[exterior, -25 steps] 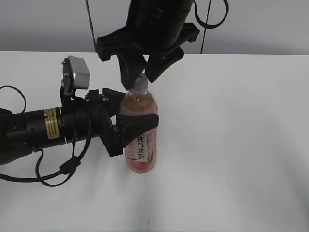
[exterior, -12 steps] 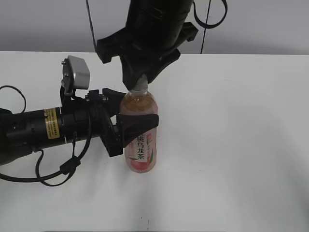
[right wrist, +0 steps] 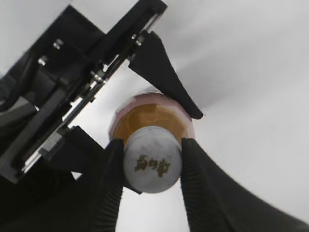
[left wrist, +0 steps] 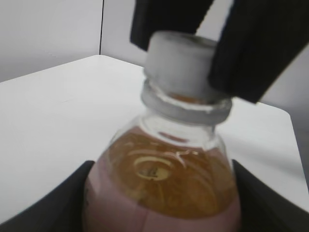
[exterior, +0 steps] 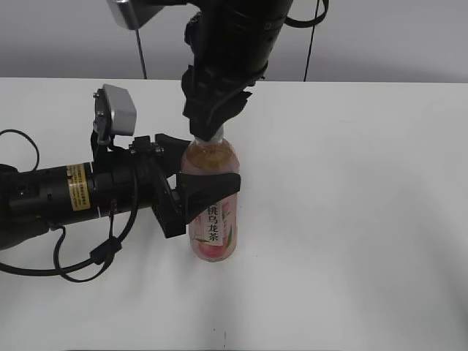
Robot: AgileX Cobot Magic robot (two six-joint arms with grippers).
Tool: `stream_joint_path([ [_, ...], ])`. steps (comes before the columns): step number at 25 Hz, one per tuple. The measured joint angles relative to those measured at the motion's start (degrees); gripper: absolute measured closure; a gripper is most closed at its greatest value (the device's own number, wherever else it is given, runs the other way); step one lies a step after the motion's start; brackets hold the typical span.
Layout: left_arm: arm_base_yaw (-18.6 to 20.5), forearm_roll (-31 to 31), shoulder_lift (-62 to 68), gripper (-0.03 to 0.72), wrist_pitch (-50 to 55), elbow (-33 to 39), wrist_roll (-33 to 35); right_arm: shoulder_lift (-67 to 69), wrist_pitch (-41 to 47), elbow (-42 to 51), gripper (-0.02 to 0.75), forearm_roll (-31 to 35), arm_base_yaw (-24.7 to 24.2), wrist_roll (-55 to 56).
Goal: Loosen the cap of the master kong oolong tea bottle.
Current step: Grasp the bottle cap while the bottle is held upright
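Note:
The master kong oolong tea bottle (exterior: 213, 219) stands upright on the white table, with amber-pink tea and a pink label bearing black characters. My left gripper (exterior: 196, 191) is shut on its body from the left; the bottle's shoulder fills the left wrist view (left wrist: 164, 193). My right gripper (exterior: 212, 126) comes down from above and is shut on the white cap (right wrist: 152, 165), a finger on each side. The cap also shows in the left wrist view (left wrist: 179, 60) between the two dark fingers. In the exterior view the cap is almost hidden by the fingers.
The white table (exterior: 365, 219) spreads out around the bottle. The left arm's body (exterior: 66, 194) and its cables (exterior: 102, 252) lie along the table at the left. A grey wall stands behind.
My right gripper's fingers closed onto the cap and the wrist has turned, so the gripper's wide body now shows edge-on. The bottle and left gripper have not moved.

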Motion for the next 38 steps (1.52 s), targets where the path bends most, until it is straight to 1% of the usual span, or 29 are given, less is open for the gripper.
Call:
stream_joint_path([
  [9, 0.0, 0.2, 0.0, 0.225, -0.1, 0.0, 0.1, 0.0, 0.0, 0.0, 0.461, 0.1, 0.0, -37.5],
  [18, 0.0, 0.2, 0.0, 0.225, -0.1, 0.0, 0.2, 0.0, 0.0, -0.1, 0.461, 0.2, 0.0, -63.5],
  [27, 0.0, 0.3, 0.0, 0.225, -0.1, 0.0, 0.2, 0.0, 0.0, -0.1, 0.461, 0.2, 0.2, -95.1],
  [30, 0.0, 0.3, 0.0, 0.225, 0.0, 0.0, 0.2, 0.0, 0.0, -0.1, 0.461, 0.1, 0.2, -98.9],
  [34, 0.0, 0.3, 0.0, 0.226, 0.0, 0.0, 0.1, 0.0, 0.0, -0.2, 0.461, 0.0, 0.2, -95.6],
  [36, 0.0, 0.3, 0.0, 0.227, 0.0, 0.0, 0.1, 0.0, 0.0, -0.2, 0.433, -0.1, 0.2, -90.9],
  [38, 0.0, 0.2, 0.0, 0.227, 0.0, 0.0, 0.1, 0.0, 0.0, -0.2, 0.372, -0.1, 0.4, -86.5],
])
